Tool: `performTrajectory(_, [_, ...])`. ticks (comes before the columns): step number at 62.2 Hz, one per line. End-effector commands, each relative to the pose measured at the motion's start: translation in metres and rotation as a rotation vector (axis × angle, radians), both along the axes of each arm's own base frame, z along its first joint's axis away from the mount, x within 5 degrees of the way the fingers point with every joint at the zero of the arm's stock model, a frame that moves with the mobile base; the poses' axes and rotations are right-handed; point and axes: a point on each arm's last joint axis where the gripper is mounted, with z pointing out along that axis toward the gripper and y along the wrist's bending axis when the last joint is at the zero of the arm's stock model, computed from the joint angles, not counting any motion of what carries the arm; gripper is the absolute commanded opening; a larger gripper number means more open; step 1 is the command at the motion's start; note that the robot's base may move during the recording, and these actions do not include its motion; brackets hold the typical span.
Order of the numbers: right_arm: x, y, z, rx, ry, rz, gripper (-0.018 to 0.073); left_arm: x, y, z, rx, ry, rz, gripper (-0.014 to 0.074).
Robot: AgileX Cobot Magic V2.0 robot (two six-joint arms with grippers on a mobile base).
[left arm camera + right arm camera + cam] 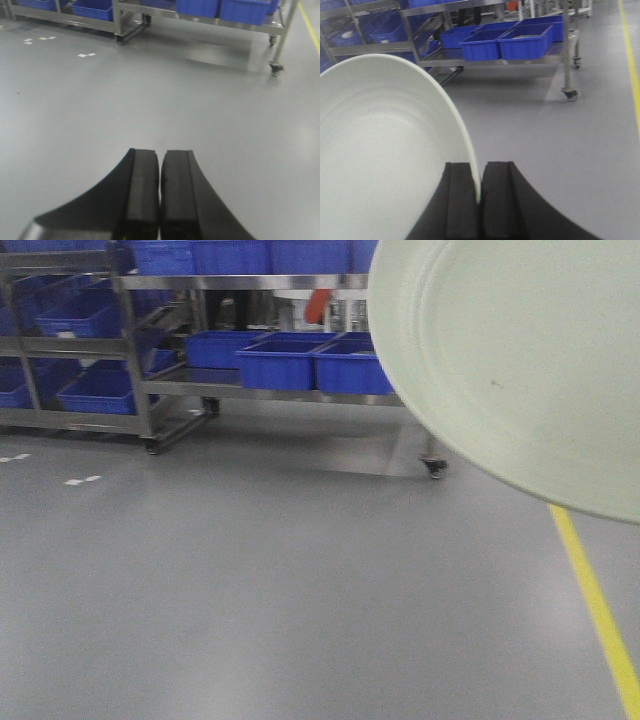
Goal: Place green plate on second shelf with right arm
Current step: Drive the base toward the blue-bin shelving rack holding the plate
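Right gripper point(480, 172) clamped tight on the rim of the green plate point(380, 150). Plate held on edge in the air above grey floor point(250, 590), well apart from steel rack point(250, 282) with blue bins point(275, 362). Left gripper point(160, 156) pressed closed, holding nothing.

Soft, even light, all a bit fuzzy. Far ahead of the left pincer point(160, 155), a shadow lies under the cart point(281, 37).
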Motion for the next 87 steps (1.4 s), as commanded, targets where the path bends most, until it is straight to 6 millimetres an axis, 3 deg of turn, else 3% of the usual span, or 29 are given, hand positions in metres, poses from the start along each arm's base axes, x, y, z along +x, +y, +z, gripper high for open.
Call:
performTrajectory(1, [0.0004, -0.0024, 0.0213, 0.032, -0.136, -0.027, 0.0057, 0.0010, -0.0011, -0.0035, 0.002, -0.056, -0.014, 0.0124])
performTrajectory(87, [0.0004, -0.0024, 0.0213, 0.032, -0.136, -0.027, 0.0057, 0.0010, -0.0011, -0.0035, 0.002, -0.056, -0.014, 0.0124])
